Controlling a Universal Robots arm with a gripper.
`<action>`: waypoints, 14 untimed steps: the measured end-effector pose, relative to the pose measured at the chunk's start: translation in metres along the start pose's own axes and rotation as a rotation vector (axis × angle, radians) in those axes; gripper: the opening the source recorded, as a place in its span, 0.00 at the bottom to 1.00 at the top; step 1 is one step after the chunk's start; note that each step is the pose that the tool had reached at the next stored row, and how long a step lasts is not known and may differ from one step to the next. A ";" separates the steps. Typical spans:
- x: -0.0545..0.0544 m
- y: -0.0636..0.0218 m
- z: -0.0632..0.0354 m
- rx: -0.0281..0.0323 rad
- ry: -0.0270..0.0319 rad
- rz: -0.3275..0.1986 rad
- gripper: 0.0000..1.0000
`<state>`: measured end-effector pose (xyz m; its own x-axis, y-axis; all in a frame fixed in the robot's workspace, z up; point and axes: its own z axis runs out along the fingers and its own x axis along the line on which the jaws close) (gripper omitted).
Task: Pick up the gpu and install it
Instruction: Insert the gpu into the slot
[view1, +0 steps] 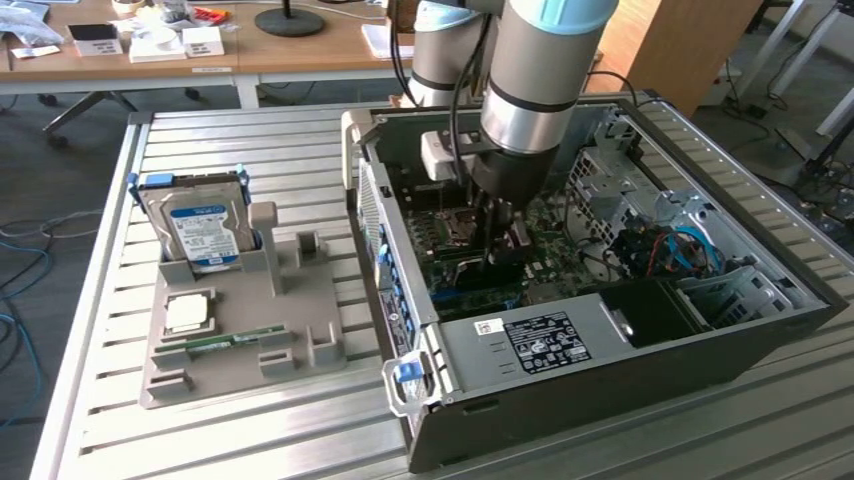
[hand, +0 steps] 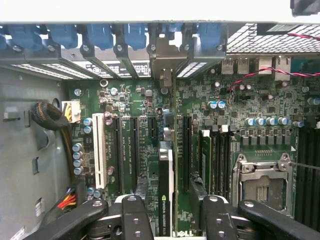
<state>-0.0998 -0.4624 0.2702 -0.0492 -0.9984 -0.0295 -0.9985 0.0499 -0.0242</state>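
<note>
The gpu (hand: 166, 192) stands on edge in a black slot of the green motherboard (hand: 200, 105), and its silver bracket (hand: 162, 65) reaches the case's rear wall. My gripper (hand: 170, 184) straddles the card, open, with a gap between the card and each of the black fingers (hand: 136, 215). In the exterior view the gripper (view1: 501, 250) hangs straight down inside the open computer case (view1: 601, 370), just above the dark card (view1: 470, 270).
A grey holder (view1: 240, 340) to the exterior view's left of the case carries a silver hard drive (view1: 200, 228), a processor chip (view1: 187, 313) and a memory stick (view1: 234, 340). Near the card are empty slots, the processor socket (hand: 262, 182) and cable bundles (hand: 50, 117).
</note>
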 end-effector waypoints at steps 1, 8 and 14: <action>0.000 0.0000 -0.0007 0.0001 -0.0001 0.000 0.46; 0.000 -0.0001 -0.0035 0.0002 -0.0002 0.000 0.46; 0.000 -0.0001 -0.0067 0.0000 0.0001 0.000 0.46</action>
<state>-0.0999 -0.4625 0.2769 -0.0492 -0.9984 -0.0294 -0.9985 0.0499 -0.0241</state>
